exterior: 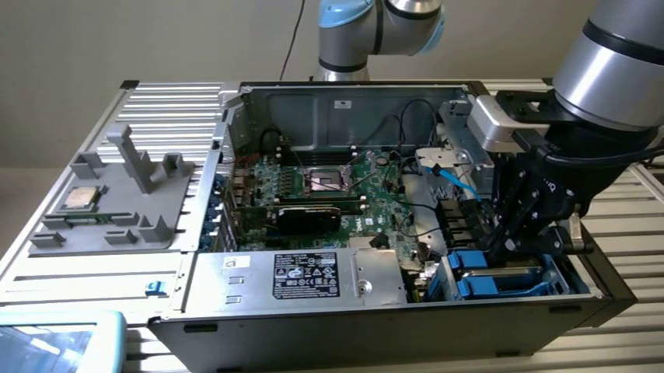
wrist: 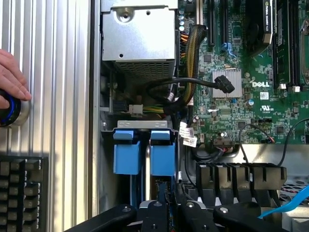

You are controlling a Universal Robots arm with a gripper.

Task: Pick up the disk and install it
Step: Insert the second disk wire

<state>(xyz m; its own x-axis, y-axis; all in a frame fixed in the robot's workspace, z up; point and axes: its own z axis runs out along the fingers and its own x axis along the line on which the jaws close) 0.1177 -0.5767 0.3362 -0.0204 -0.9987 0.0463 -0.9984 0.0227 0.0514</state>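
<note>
The disk (wrist: 162, 154) stands on edge in the drive bay at the case's corner, its bright blue carrier frame facing the wrist camera. A second blue carrier (wrist: 128, 152) sits right beside it in the same bay. My gripper (wrist: 162, 207) comes down onto the disk's blue frame, and its black fingers (wrist: 186, 209) are shut close on the frame's edge. In the exterior view the gripper (exterior: 514, 245) reaches down into the bay at the case's front right, just above the blue carriers (exterior: 508, 281). The disk's metal body and label are hidden.
A silver power supply box (exterior: 301, 276) with a black label lies beside the bay, with cables (wrist: 193, 87) and the motherboard (exterior: 332, 186) behind. A grey tray (exterior: 114, 225) holds a CPU chip (exterior: 81, 198). A person's hand (wrist: 10, 79) rests on a button near a keyboard (wrist: 19, 193).
</note>
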